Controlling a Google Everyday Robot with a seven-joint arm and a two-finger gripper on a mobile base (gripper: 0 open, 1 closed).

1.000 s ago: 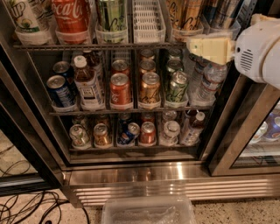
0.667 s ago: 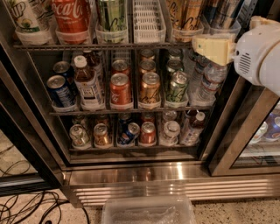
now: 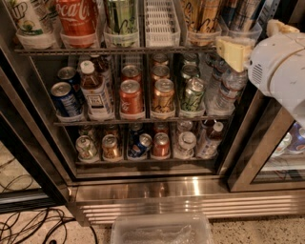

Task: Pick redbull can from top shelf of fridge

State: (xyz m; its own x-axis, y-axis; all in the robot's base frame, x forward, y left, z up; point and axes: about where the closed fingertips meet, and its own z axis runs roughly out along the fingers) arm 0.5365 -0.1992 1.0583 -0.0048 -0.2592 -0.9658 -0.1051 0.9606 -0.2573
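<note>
The fridge [image 3: 190, 191] stands open in front of me. Its top shelf [image 3: 119, 49] is a dark wire rack carrying bins of tall cans. The redbull can [image 3: 244, 13], silver with blue panels, stands in a clear bin at the right end of that shelf, its top cut off by the frame edge. My gripper [image 3: 257, 42] is at the right, on a white arm, just in front of and slightly below that bin. One yellowish finger [image 3: 233, 53] lies left of the bin's base and the other [image 3: 281, 27] to its right. The gripper is open and holds nothing.
Gold-and-black cans [image 3: 205, 14] stand left of the redbull can, then an empty white bin [image 3: 162, 21], a green can [image 3: 120, 16] and a Coca-Cola can [image 3: 76, 16]. Lower racks hold short cans and bottles. A glass door frame [image 3: 259, 143] is at right. A plastic tub [image 3: 162, 229] and cables [image 3: 28, 224] lie on the floor.
My gripper and arm have shifted slightly to the right, closer to the right-hand bin on the top shelf. The cans have not moved.
</note>
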